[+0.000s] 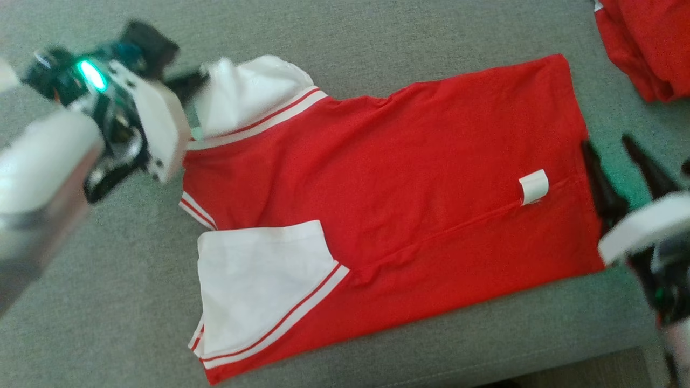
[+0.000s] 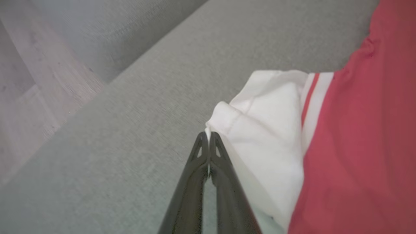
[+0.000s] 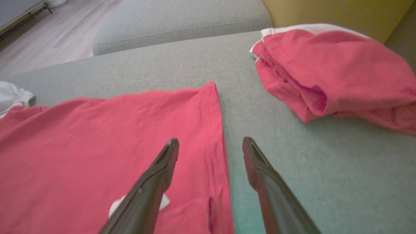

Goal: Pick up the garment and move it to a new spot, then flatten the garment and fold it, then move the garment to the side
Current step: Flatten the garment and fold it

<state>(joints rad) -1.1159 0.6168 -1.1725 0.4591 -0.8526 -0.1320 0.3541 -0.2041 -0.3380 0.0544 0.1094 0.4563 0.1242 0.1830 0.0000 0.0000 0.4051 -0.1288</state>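
From my head, the garment point(image 1: 409, 178) lies spread flat on the grey sofa seat point(image 1: 108, 302), red with white striped sleeves. A small white tag point(image 1: 533, 187) curls up near its hem; I cannot read any writing on it. My left gripper point(image 1: 200, 78) meets the far white sleeve point(image 1: 248, 91) at the upper left. My right gripper point(image 1: 608, 144) sits just beside the hem at the right. A second red heap point(image 1: 641, 43) lies apart in the top right corner.

Along my left wrist, the gripper point(image 2: 208, 135) is pressed together, pinching the sleeve's stitched edge.

Along my right wrist, the gripper point(image 3: 210, 141) is spread wide, one finger over the red cloth, the other over bare upholstery, with the hem between them.
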